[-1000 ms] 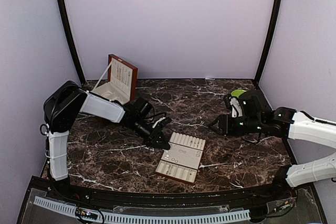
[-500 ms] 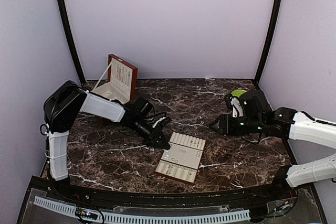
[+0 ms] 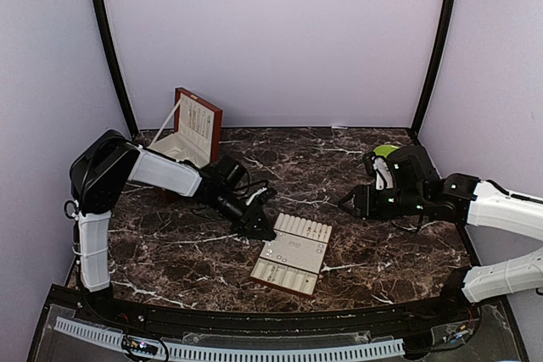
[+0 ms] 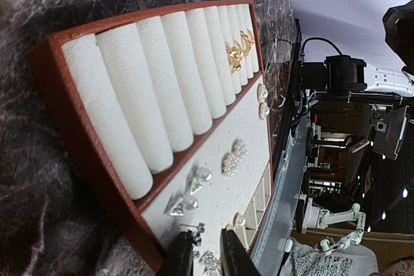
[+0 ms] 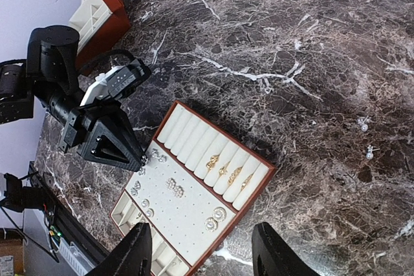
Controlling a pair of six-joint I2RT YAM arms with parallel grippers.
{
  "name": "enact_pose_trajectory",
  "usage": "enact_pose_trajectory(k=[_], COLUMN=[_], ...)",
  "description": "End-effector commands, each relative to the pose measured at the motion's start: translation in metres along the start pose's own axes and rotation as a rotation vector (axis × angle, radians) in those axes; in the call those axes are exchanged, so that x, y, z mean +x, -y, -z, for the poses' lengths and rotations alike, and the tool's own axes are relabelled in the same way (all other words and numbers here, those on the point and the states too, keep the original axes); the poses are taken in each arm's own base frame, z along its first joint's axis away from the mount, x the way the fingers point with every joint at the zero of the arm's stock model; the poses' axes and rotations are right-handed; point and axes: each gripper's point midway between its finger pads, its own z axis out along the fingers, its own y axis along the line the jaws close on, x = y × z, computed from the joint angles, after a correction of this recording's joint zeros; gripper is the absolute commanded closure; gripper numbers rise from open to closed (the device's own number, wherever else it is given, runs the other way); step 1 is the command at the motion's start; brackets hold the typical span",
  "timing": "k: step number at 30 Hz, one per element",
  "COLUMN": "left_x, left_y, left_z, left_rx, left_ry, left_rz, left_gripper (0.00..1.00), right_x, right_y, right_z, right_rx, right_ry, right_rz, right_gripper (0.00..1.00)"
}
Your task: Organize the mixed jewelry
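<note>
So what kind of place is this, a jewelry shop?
Probably a robot test booth, not a shop: plain lilac walls close in a marble table, two robot arms stand at its edge, and one jewelry tray lies between them.

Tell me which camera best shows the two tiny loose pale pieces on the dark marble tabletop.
Right wrist: the tiny pale pieces lie apart on marble, right of the cream slotted tray. Top external: too small to find. Left wrist: outside its frame.
</note>
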Motion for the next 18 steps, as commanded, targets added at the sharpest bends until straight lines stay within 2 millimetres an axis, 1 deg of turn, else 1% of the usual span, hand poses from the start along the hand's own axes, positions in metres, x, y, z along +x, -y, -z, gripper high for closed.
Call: enact_pose_trajectory(k=[1, 9, 18], left_x=[-0.0073, -0.0083, -0.0093], left_y=[0.0051, 0.0068, 0.008], left_z=[0.0115, 0.016, 0.0201], left_rx=[-0.033, -0.065, -0.096], left_ry=[0.028, 0.025, 0.015], left_rz=[-0.018, -0.036, -0.046], left_gripper=[0.8, 0.7, 0.68], right_x=[-0.0067, -0.0075, -0.0087], right_y=[-0.0019, -0.0026, -0.0036], right_z=[0.0015, 0.0011, 0.0017], right_rx=[-0.009, -0.011, -0.014], right_ry=[0.028, 0.029, 0.034], right_rz=[-0.003, 0.0, 0.004], right_gripper=[0.46, 0.46, 0.46])
